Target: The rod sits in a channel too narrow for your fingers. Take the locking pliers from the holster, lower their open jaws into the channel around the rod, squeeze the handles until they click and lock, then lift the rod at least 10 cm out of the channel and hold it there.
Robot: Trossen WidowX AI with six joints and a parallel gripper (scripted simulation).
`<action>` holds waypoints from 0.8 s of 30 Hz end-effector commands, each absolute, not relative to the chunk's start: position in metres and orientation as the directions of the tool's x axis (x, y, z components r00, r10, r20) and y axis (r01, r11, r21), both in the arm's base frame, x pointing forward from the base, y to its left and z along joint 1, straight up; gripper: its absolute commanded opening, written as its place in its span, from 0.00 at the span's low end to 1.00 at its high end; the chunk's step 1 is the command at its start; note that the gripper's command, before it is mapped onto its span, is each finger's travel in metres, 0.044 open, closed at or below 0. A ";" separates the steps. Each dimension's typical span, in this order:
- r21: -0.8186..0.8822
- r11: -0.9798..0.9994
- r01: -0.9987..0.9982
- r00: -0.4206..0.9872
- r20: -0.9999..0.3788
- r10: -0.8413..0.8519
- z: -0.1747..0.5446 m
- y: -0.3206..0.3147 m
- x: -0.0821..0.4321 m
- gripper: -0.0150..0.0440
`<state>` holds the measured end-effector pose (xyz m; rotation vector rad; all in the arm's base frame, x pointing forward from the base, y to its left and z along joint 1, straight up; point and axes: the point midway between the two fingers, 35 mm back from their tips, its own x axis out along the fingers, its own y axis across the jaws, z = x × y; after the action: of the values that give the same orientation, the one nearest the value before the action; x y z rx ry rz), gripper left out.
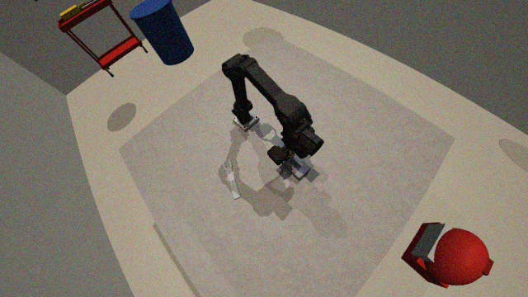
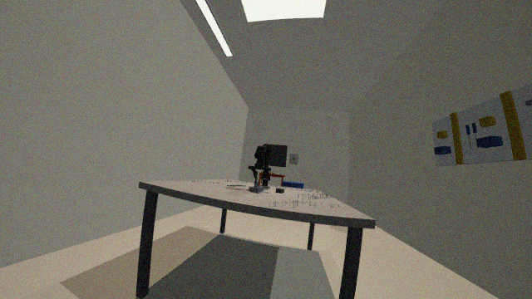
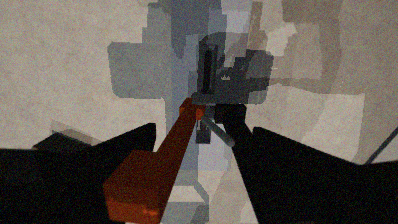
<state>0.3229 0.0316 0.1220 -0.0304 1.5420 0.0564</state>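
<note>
Two handles, one orange and one dark, fill the middle of the wrist view. They belong to the locking pliers (image 3: 175, 150), and the claw (image 1: 292, 157) (image 2: 258, 174) (image 3: 204, 131) has them held between its black fingers, which stand fairly wide apart. The front of the pliers is by the near end of a long dark slot (image 3: 207, 70), which looks like the channel. The slot is in a gray block (image 1: 302, 170) (image 2: 258, 189) (image 3: 182, 75) on the table (image 1: 371, 144) (image 2: 258, 209) (image 3: 40, 50). Dark shadows lie across the block, so its edges are hard to see.

The rod may be down in that slot, but it is too dark for me to be sure. I cannot tell if the pliers' mouth is around it. From the top, the black arm (image 1: 264, 84) (image 2: 261, 157) covers most of the pliers. From the far camera, everything by the claw is tiny and dark. A dark box (image 3: 62, 142) shows beside the left finger in the wrist view, partly hidden behind it. A thin pale strip (image 1: 233, 186) lies well apart from the block.
</note>
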 end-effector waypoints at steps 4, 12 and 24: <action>0.011 0.998 -0.060 0.029 -0.999 0.013 0.122 0.030 0.323 0.76; 0.011 0.998 -0.060 0.029 -0.999 0.013 0.122 0.029 0.323 0.74; 0.011 0.998 -0.060 0.029 -0.999 0.012 0.122 0.028 0.323 0.71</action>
<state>0.3229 0.0300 0.1219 -0.0328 1.5421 0.0588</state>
